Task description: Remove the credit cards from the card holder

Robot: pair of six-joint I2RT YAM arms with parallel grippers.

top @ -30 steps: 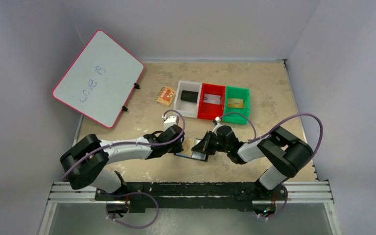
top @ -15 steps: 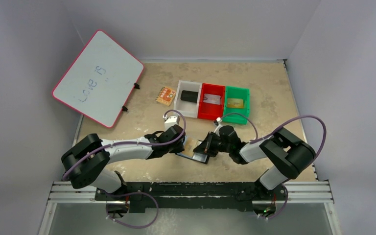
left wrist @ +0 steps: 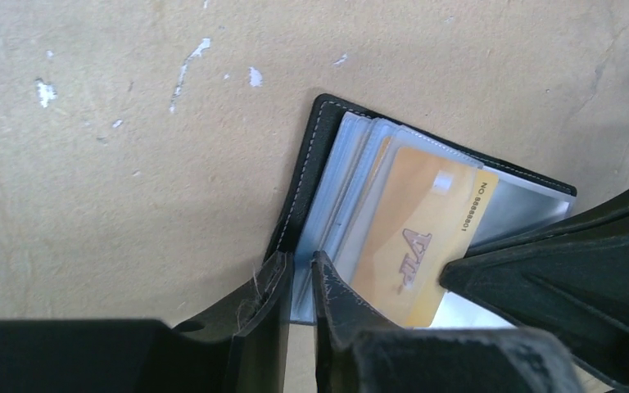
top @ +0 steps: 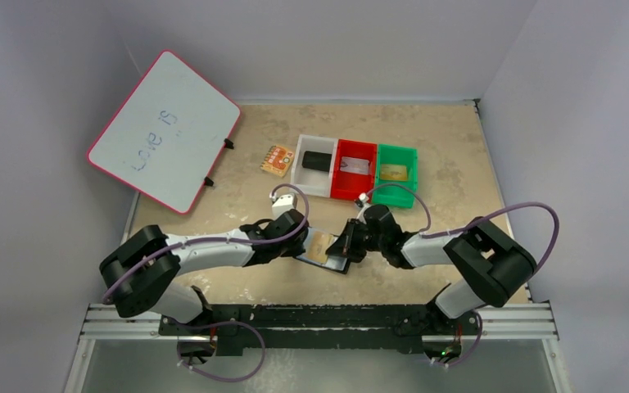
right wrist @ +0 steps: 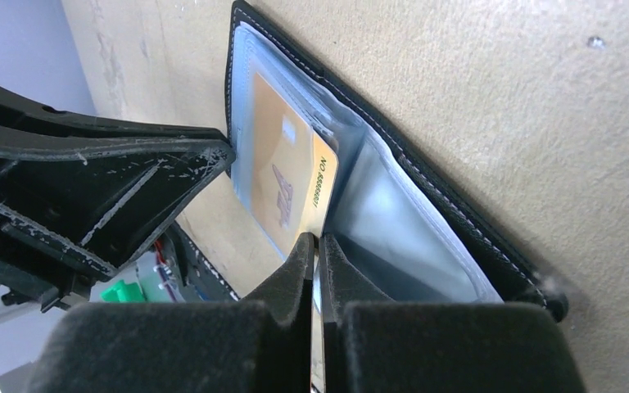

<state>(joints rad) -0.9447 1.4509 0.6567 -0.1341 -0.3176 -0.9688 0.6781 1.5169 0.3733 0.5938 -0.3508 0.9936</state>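
Note:
The black card holder lies open on the table between my two arms, its pale blue-grey sleeves fanned out. My left gripper is slightly open at the near edge of the card holder, straddling its sleeves next to the black cover. A gold-tan credit card sticks partway out of a sleeve. My right gripper is shut on the protruding end of that credit card. In the top view the left gripper and right gripper meet over the holder.
Behind the holder stand three bins: a white bin with a black block, a red bin with a silver-grey card, a green bin with a gold card. An orange patterned piece and a whiteboard lie at back left.
More of the gold card shows outside the holder than a second ago. The right arm's elbow has swung out to the right; the left arm has barely moved.

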